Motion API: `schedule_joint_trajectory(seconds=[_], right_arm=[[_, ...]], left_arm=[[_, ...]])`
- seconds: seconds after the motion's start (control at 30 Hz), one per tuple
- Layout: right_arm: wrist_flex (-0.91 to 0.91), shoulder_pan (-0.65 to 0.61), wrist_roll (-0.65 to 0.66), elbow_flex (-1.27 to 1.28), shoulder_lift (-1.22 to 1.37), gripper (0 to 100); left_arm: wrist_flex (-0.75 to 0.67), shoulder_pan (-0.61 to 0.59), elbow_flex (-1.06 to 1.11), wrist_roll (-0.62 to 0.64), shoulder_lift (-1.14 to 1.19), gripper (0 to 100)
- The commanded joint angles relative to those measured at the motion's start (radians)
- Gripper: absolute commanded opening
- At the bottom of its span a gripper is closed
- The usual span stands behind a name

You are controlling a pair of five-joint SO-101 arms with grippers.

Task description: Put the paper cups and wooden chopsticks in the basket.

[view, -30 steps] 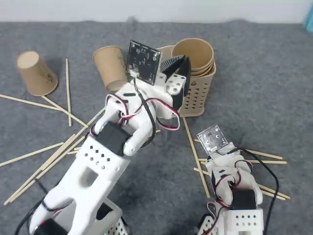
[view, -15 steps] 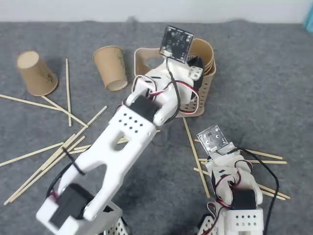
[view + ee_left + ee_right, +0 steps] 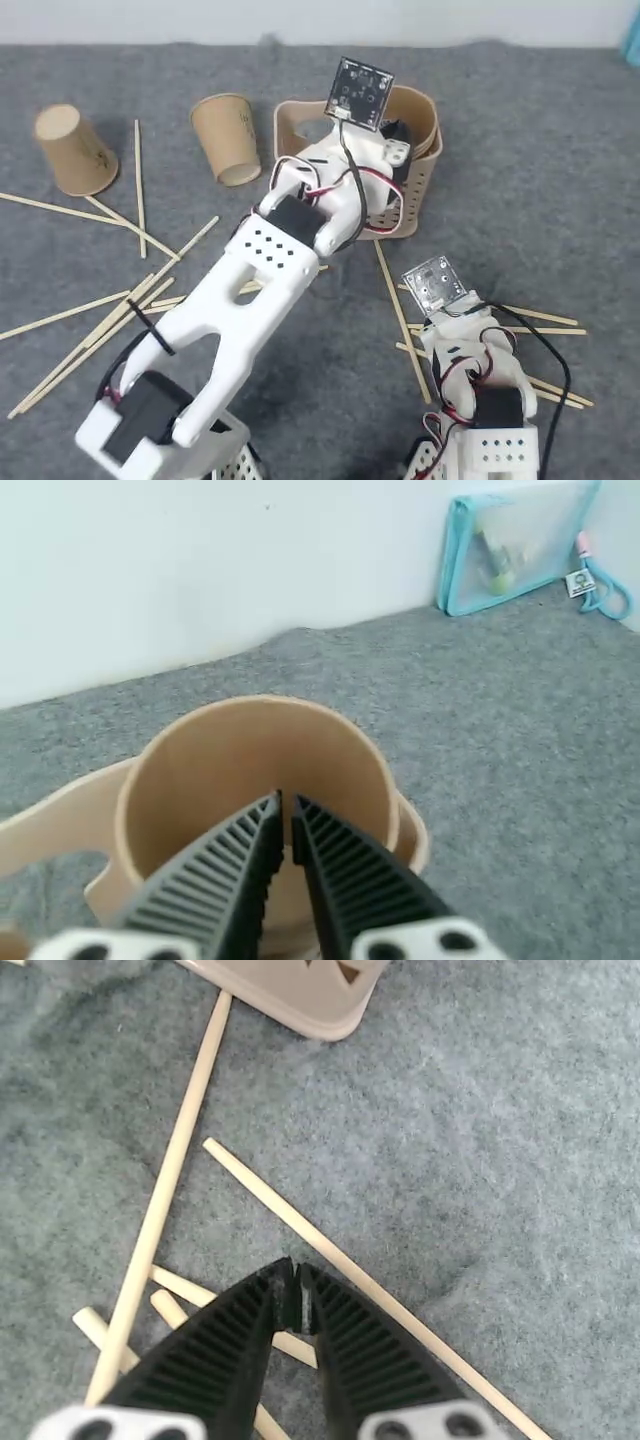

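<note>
On the grey carpet (image 3: 540,180), largest first:
1. My left arm (image 3: 240,310), stretched out over the basket (image 3: 292,130).
2. Basket: tan, slotted walls, upright, holding the nested paper cups (image 3: 250,750).
3. Upturned cup (image 3: 72,150), well apart from the basket; tipped cup (image 3: 225,135), lying just beside it.
4. Wooden chopsticks (image 3: 100,330), scattered loose on the carpet to both sides of my arms.
5. My left gripper (image 3: 285,805): jaws together, empty, above the nested cups' mouth.
6. My right gripper (image 3: 297,1272): jaws together, empty, low over crossed chopsticks near the basket's corner.
</note>
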Motion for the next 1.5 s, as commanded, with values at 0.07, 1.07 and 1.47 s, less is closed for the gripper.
schedule_joint_trajectory(seconds=[0.07,1.07,1.47], right_arm=[[-0.024,-0.004,0.018,0.018,-0.013,0.9],[-0.022,-0.001,0.018,0.018,-0.013,0.9],[-0.022,-0.005,0.018,0.018,-0.013,0.9]], left_arm=[[0.029,-0.066,-0.044,0.015,-0.206,2],[0.282,-0.674,-0.746,0.017,0.365,2],[0.282,-0.698,-1.227,0.087,0.934,2]])
